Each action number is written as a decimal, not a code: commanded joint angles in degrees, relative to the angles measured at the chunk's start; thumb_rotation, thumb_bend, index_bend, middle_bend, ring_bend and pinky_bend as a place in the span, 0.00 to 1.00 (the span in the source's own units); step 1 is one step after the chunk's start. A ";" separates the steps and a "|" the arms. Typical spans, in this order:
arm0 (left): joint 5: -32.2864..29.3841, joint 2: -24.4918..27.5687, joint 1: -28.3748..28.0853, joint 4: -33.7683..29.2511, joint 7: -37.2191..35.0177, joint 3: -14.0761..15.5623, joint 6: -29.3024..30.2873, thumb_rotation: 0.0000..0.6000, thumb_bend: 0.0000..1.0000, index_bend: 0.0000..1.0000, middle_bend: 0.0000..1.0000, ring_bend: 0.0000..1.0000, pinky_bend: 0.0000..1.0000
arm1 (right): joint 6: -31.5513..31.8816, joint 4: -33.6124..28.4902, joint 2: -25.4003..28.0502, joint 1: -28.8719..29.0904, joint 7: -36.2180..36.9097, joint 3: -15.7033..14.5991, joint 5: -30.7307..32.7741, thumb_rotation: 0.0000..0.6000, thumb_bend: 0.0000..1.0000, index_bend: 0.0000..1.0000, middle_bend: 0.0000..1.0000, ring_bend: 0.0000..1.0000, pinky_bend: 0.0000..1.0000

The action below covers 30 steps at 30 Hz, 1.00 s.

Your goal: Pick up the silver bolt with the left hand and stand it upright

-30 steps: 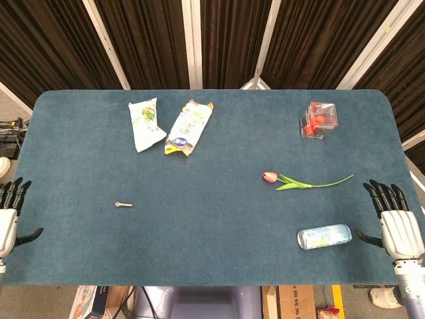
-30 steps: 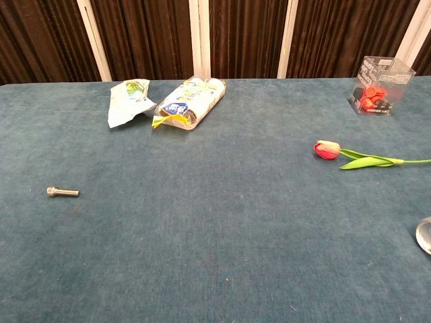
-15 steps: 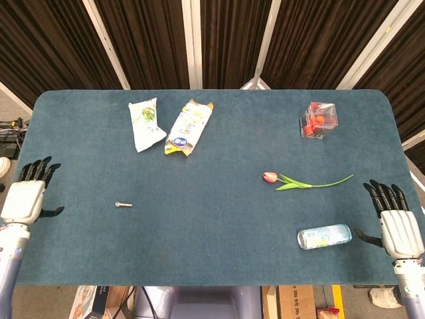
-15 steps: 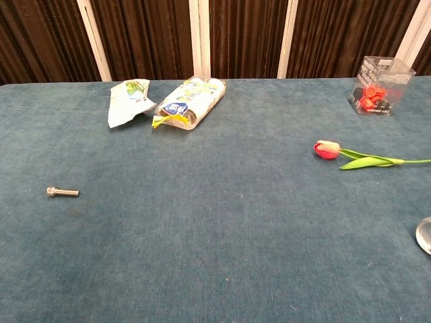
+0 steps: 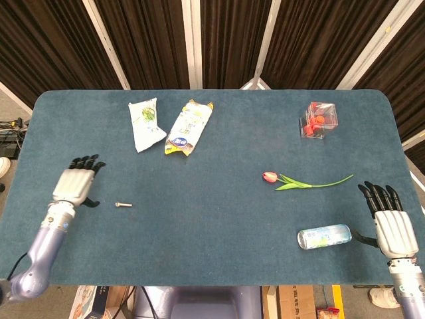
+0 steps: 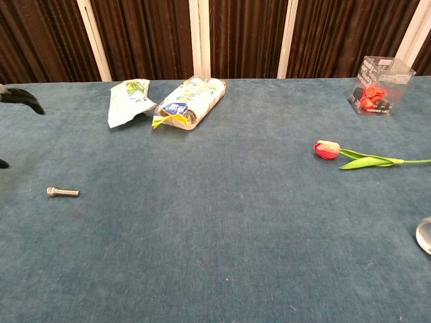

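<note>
The silver bolt [image 5: 123,205] [image 6: 62,192] lies flat on the blue table, toward its left front. My left hand [image 5: 76,183] hovers just left of the bolt with fingers spread, holding nothing; in the chest view only dark fingertips [image 6: 20,97] show at the left edge. Far off at the table's right front corner, my right hand [image 5: 390,223] is flat and empty, fingers apart.
Two snack packets [image 5: 145,123] [image 5: 189,126] lie at the back left. A clear box with red pieces [image 5: 318,119] stands back right. A tulip [image 5: 302,181] lies right of centre, and a small drink can [image 5: 324,236] rests beside my right hand.
My left hand has moved from the table's left edge inward and forward over the table, ending close beside the bolt. The right hand barely shifted. The bolt has not moved.
</note>
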 commanded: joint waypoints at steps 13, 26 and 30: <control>2.50 -10.79 -3.14 0.83 7.32 5.95 6.26 1.00 0.27 0.32 0.00 0.00 0.00 | 0.20 -0.20 0.25 -0.16 0.94 0.12 0.20 1.00 0.10 0.12 0.10 0.10 0.03; 1.71 -16.85 -4.18 5.53 9.47 7.19 9.57 1.00 0.39 0.40 0.00 0.00 0.00 | -0.16 0.35 0.43 -0.24 2.70 0.49 1.12 1.00 0.10 0.12 0.10 0.10 0.03; 1.83 -17.65 -4.19 6.98 9.22 7.39 9.98 1.00 0.39 0.41 0.00 0.00 0.00 | -0.74 0.67 0.23 -0.05 2.62 0.57 1.53 1.00 0.10 0.12 0.10 0.10 0.03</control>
